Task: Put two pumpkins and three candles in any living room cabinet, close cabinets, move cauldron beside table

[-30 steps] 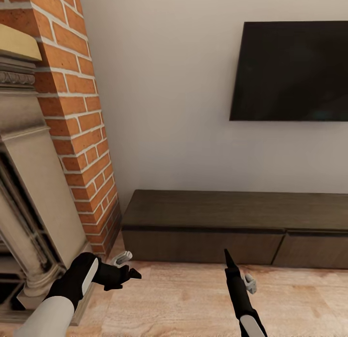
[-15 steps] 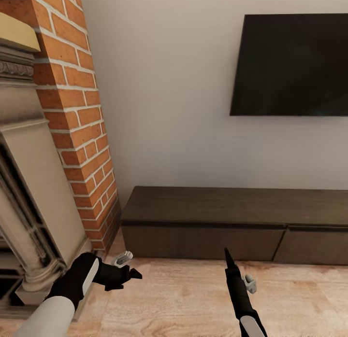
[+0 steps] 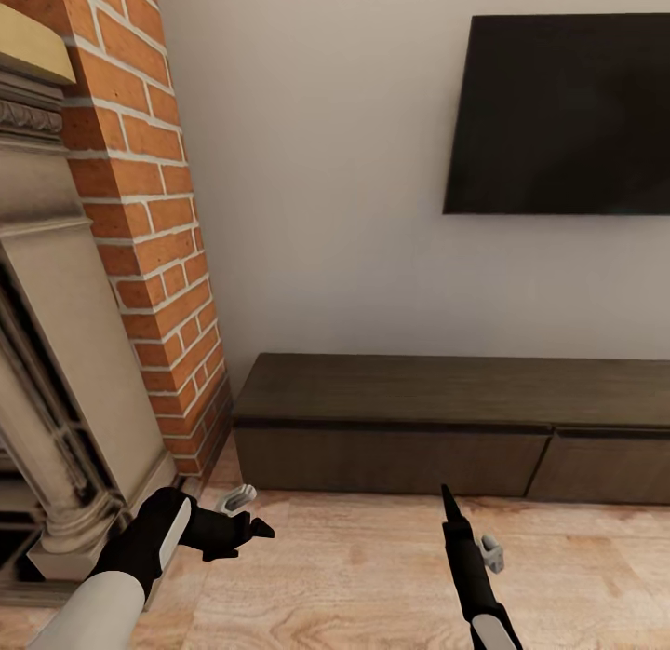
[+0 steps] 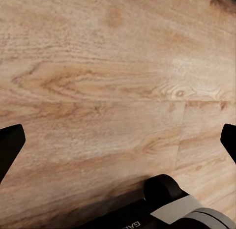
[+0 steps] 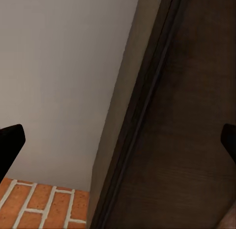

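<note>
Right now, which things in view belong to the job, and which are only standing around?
Job:
- cabinet, drawer fronts closed
- left claw, open, empty
- right claw, open, empty

Only around:
- TV on the wall
- brick fireplace
- wood floor

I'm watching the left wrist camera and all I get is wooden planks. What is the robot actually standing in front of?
Observer: A long, low dark cabinet stands against a white wall just ahead of it.
Operator: Is that cabinet open, ready for things to go in?
Observer: No. The drawer fronts in the head view sit flush and shut.
</note>
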{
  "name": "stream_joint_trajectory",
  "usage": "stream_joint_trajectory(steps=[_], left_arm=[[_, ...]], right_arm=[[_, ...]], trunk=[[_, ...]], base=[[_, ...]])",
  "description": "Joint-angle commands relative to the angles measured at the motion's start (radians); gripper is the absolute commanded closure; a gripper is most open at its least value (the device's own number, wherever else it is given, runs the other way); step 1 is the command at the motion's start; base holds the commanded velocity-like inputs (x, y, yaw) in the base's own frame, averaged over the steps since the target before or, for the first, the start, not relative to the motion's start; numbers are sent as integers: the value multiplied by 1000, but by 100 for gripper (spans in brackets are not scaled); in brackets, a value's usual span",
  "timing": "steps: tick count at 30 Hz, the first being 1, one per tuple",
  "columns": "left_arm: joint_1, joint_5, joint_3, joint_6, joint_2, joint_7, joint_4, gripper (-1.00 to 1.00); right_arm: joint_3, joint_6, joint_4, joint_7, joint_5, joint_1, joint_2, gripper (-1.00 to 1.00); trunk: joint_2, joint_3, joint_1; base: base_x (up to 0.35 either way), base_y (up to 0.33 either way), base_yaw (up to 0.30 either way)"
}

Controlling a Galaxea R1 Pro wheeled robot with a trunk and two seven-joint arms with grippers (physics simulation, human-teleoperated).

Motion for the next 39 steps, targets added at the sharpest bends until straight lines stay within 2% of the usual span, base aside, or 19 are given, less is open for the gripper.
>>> stream_joint_trajectory(steps=[1, 4, 9, 11, 18, 23, 28, 32, 39], left_arm=[[-1, -2, 3, 6, 0, -3, -1, -100], [-1, -2, 3, 6, 1, -3, -1, -100], [0, -3, 3, 6, 3, -4, -1, -100], [-1, -3, 4, 6, 6, -9, -1, -100], [-1, -11, -2, 0, 25, -89, -6, -100], [-1, -10, -3, -3, 24, -102, -8, -100], [0, -10, -4, -3, 23, -105, -8, -100], [0, -10, -5, -4, 20, -105, -8, -100], [-1, -10, -4, -4, 16, -104, -8, -100]], right_arm=[[-3, 2, 1, 6, -6, -1, 1, -100], [-3, 2, 1, 6, -6, -1, 1, -100], [-5, 3, 1, 6, -6, -1, 1, -100], [-5, 3, 1, 6, -6, -1, 1, -100], [-5, 5, 1, 6, -6, -1, -1, -100], [-6, 8, 2, 3, -9, -1, 0, -100], [-5, 9, 4, -1, -85, -1, -1, -100], [-6, 10, 20, -3, -98, -1, -1, -100], [-40, 10, 33, -5, -101, -1, -1, -100]], trunk=[[0, -1, 0], [0, -1, 0], [-35, -17, 19], [-35, -17, 19], [-35, -17, 19], [-35, -17, 19], [-35, -17, 19], [-35, -17, 19], [-35, -17, 19]], base=[[0, 0, 0], [0, 0, 0], [0, 0, 0], [0, 0, 0], [2, 0, 0], [141, 0, 0], [69, 0, 0], [102, 0, 0], [70, 0, 0]])
